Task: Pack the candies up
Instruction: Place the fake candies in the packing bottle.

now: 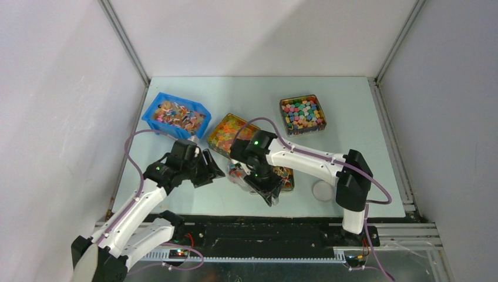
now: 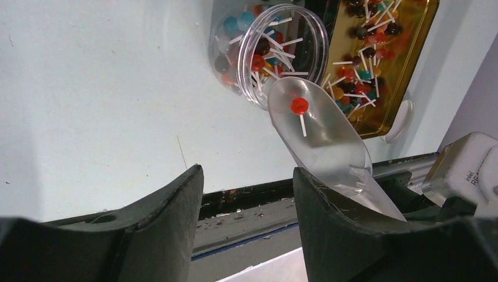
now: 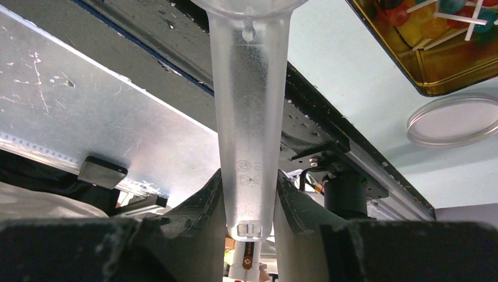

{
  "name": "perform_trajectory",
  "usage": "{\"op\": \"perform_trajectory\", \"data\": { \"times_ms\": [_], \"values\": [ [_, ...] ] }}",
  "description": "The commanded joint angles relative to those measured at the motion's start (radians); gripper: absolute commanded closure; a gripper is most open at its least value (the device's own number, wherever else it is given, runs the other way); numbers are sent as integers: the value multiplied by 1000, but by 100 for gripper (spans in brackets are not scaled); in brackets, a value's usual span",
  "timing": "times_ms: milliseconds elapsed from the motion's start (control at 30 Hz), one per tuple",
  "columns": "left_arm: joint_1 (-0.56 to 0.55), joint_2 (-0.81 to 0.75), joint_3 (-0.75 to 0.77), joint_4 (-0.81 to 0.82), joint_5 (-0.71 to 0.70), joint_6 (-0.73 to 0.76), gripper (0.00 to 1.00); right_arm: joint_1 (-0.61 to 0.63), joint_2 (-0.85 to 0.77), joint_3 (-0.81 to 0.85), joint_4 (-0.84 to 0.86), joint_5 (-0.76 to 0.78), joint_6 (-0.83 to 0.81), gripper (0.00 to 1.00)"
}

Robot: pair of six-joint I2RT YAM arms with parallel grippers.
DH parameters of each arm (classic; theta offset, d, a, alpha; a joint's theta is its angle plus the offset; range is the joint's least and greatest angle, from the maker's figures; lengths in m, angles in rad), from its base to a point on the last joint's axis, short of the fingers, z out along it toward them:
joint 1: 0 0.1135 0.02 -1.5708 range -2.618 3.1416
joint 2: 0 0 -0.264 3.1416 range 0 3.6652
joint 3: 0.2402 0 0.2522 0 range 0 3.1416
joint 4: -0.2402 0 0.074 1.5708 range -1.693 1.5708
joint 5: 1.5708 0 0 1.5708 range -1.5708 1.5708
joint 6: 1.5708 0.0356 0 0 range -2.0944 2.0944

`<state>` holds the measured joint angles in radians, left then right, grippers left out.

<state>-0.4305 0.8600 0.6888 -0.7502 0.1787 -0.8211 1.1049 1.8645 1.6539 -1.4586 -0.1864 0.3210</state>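
One red candy (image 2: 299, 106) lies on the scoop (image 2: 323, 141), right at the mouth of the jar (image 2: 218, 50).

Many more candies (image 2: 258, 59) are inside the jar, which stands upright on the table (image 2: 106, 88) at the top centre of the left wrist view, probably so that the scoop can slide its load in through the open mouth. Others wait in the golden tin (image 2: 396, 88) at the upper right, and the lid (image 2: 400, 120) lies off beside that tin, so I judge the filling is not finished. The right pincer (image 3: 249, 182) is clamped tight on the scoop handle, at the bottom centre of its own view. The left pincer (image 2: 246, 176) stands wide apart near the jar, holding and touching nothing, perhaps ready to steady it.
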Motion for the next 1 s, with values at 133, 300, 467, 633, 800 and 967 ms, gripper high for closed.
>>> {"op": "perform_trajectory", "data": {
  "times_ms": [133, 300, 467, 633, 800, 967],
  "values": [
    [6, -12, 26, -4, -21, 27, 35, -26, 23, 57, -31, -65, -16, 100],
    [6, -20, 25, -5, -25, 27, 31, -59, 35, 70, -37, -127, -24, 100],
    [5, -22, 21, -5, -29, 29, 30, -88, 54, 80, -63, -131, -45, 100],
    [6, -18, 17, 0, -26, 28, 30, -122, 61, 77, -53, -178, -64, 100],
    [5, -10, 18, -1, -23, 32, 30, -136, 73, 77, -42, -258, -82, 100],
    [6, -6, 20, 2, -21, 30, 30, -144, 79, 65, -39, -337, -90, 100]
  ]
}}
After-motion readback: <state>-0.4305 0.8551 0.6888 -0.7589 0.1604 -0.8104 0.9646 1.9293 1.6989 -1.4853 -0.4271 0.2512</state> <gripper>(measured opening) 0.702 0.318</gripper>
